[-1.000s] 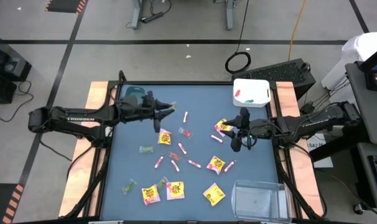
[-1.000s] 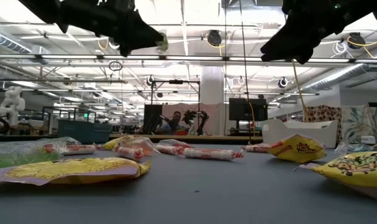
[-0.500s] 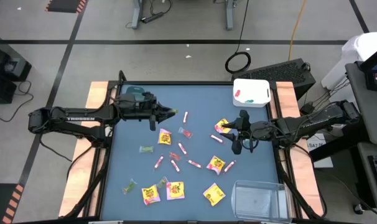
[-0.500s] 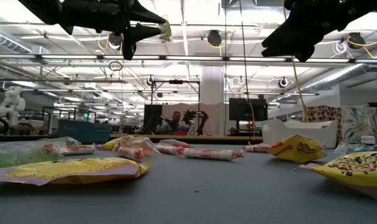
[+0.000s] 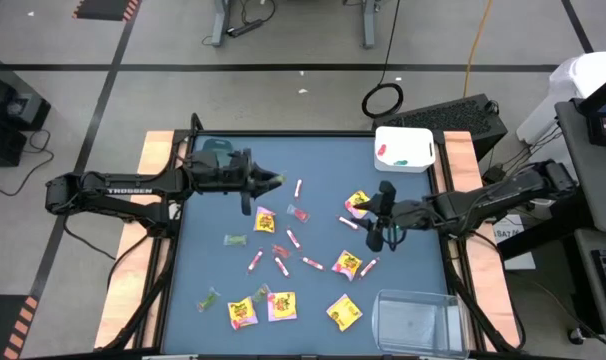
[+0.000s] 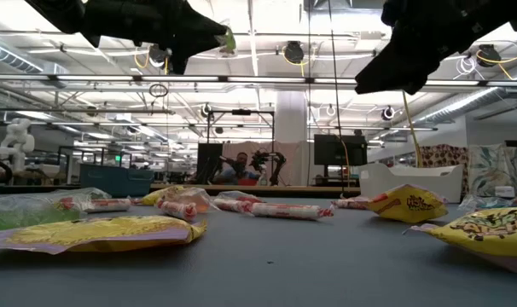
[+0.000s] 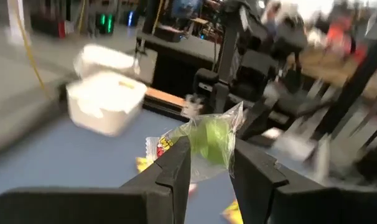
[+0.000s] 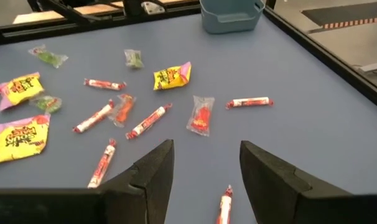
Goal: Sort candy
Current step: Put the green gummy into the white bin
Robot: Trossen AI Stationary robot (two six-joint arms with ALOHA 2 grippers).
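Observation:
The candy lies scattered over the blue table (image 5: 323, 165): yellow packets (image 5: 265, 220) (image 5: 346, 264), pink-white sticks (image 5: 293, 238) (image 8: 148, 122), and small green (image 5: 234, 240) and red (image 8: 201, 116) wrapped pieces. High over the far left part of the table, my left gripper (image 5: 267, 181) is shut on one green wrapped candy (image 7: 208, 142). Over the right part, my right gripper (image 5: 380, 218) is open and slants down, with a stick on the table below showing between its fingers (image 8: 207, 168). A stick (image 8: 224, 205) lies just before them. My left gripper pinches the green candy by its clear wrapper (image 7: 204, 158) between its two fingers. The fingers lie level and point toward the table's right. The candy's green middle and its twisted wrapper end (image 7: 237, 116) stick out beyond the fingertips. It is lifted clear of the table.
A teal bin (image 5: 215, 150) stands at the far left corner, a white bin (image 5: 404, 148) at the far right corner, and a clear bin (image 5: 415, 318) at the near right corner. Wooden rails run along the table's left and right sides.
My left gripper has turned at the wrist while staying in place: its fingers, which slanted down, now lie about level. The green candy has stayed in its hold throughout.

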